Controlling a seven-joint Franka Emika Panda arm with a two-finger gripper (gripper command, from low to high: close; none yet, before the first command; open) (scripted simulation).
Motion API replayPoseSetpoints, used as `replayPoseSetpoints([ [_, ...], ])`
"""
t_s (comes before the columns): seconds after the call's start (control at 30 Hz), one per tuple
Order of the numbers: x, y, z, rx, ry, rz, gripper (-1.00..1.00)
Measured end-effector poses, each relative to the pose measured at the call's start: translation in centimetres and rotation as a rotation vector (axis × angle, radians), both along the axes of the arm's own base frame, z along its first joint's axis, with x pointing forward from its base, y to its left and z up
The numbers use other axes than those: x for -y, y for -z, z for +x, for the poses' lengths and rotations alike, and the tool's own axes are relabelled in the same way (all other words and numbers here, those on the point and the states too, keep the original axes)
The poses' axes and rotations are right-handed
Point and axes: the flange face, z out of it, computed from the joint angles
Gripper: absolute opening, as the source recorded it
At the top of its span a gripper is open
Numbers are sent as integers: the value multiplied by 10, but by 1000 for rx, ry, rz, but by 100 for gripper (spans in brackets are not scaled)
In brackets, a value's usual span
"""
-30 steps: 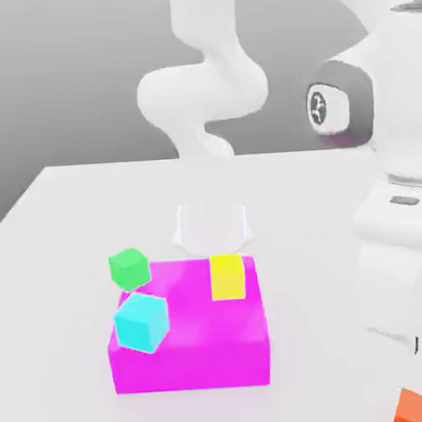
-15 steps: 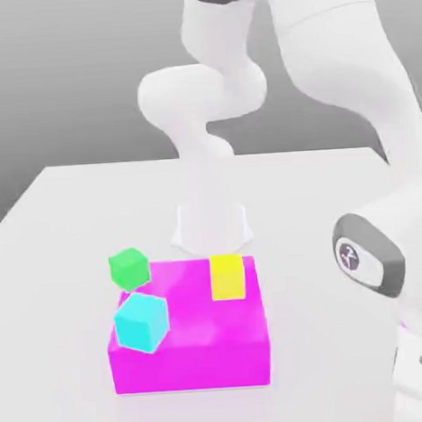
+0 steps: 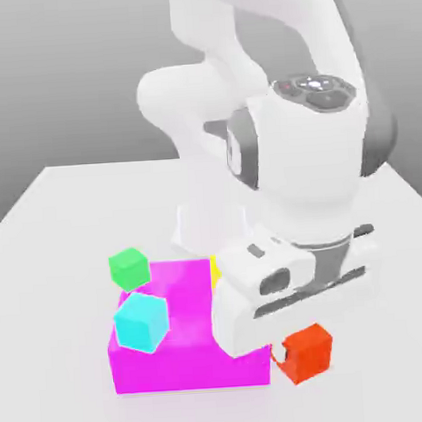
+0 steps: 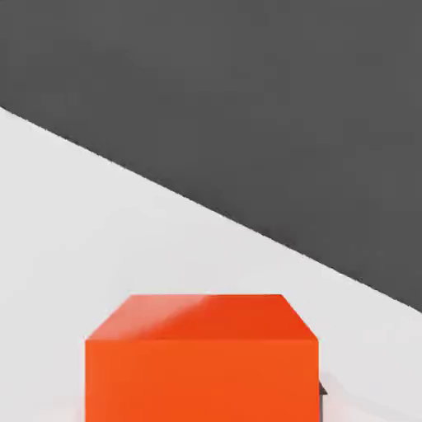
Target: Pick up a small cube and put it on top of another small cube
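"While the arm [image 3: 321, 155] leans over the table [image 3: 52, 286], where is the orange-red cube [image 3: 308, 353]?"

"Just under the hand [image 3: 289, 349], at the exterior view's right of the big magenta block [image 3: 191, 365]. In the hand view it looms close, with a dark bit of something at its side."

"And the hand, is it open or closed?"

"Closed on the orange-red cube, as I see it. The cube sits at the fingertips, slightly turned."

"How many of each thing do you count?"

"One arm, one hand, one magenta block. Four small cubes: one orange-red, one green [image 3: 130, 269], one cyan [image 3: 141, 322], one yellow [image 3: 216, 271]."

"Where are the other three?"

"The green one is by the block's far corner, at the exterior view's left. The cyan one is nearer the camera, overlapping the block in view. The yellow one is partly hidden behind the hand."
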Motion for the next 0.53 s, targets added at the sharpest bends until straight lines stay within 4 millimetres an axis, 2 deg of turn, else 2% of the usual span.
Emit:
replayPoseSetpoints([
  [0.07, 45, -14, -17, 1, 174, 1, -100],
  [0.27, 116, -46, -79, 2, 590, 9, -100],
  [0.33, 125, -32, -88, 2, 648, 10, -100],
  [0.43, 128, 5, -90, 2, 664, 9, -100],
  [0.47, 128, 12, -91, 3, 666, 9, 100],
  [0.53, 128, 12, -91, 3, 666, 9, 100],
])
